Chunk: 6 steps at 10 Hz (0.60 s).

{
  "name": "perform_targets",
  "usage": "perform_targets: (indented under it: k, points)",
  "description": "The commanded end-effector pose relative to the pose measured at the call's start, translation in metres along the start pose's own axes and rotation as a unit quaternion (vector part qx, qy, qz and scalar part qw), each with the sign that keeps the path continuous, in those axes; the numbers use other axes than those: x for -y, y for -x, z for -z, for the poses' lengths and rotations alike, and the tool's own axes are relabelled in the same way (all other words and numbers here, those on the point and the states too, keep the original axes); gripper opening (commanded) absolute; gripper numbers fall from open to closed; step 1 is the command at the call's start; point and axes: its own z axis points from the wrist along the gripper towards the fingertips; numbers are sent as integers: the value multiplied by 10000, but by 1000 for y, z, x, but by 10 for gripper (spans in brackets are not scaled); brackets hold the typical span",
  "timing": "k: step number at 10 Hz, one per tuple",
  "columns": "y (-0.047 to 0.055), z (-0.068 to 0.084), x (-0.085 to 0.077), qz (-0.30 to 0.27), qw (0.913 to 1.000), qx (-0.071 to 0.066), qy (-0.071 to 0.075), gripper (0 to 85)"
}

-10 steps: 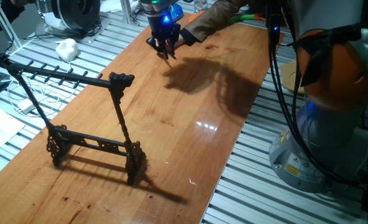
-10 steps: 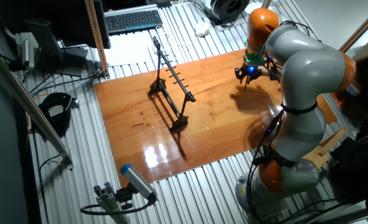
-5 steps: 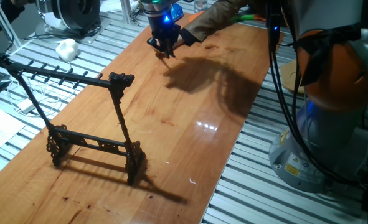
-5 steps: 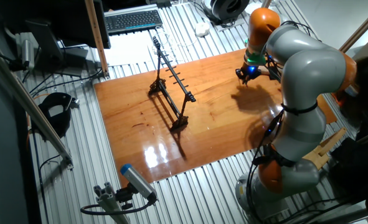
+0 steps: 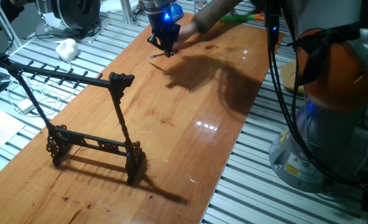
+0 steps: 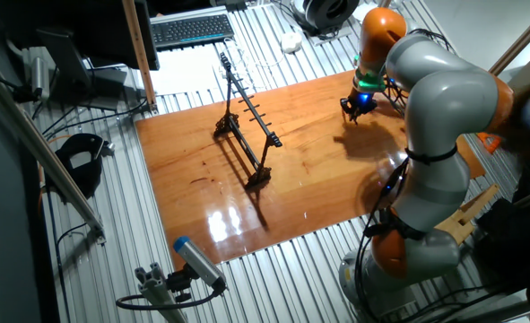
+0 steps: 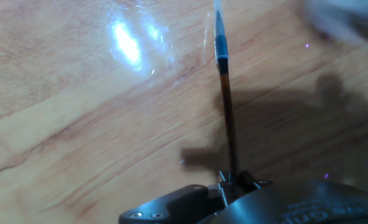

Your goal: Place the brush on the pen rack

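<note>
The brush point(image 7: 226, 106) is a thin shaft with a pale pointed tip. In the hand view it runs straight out from my gripper point(image 7: 233, 180), whose jaws are closed on its end. In one fixed view my gripper point(image 5: 166, 50) is low over the far end of the wooden table, with the brush point(image 5: 158, 56) showing as a pale sliver at the fingertips. The black pen rack point(image 5: 87, 127) stands at the near left, well apart from the gripper. In the other fixed view the rack point(image 6: 247, 126) is at mid-table and the gripper point(image 6: 356, 106) is at the right edge.
A person's arm point(image 5: 218, 9) reaches over the table's far end, beside a green handle point(image 5: 245, 18). A white lump point(image 5: 66, 48) lies off the table at the left. A keyboard point(image 6: 193, 29) lies beyond the rack. The robot's base point(image 5: 333, 124) stands at the right.
The person's arm is still close to the gripper. The gripper has shifted slightly and the brush now shows sticking out at its fingertips. The rack has not moved.
</note>
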Motion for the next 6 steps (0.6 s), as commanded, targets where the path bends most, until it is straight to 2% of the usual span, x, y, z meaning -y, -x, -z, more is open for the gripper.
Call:
perform_targets:
  k: [1,2,4,6]
  points:
    - [-8,10,-8,-214,9995,-202,81,0]
    - [-17,20,-17,-437,9982,-372,177,0]
    - [-36,28,-40,-843,9947,-476,338,0]
    - [-54,36,-66,-1146,9914,-547,321,0]
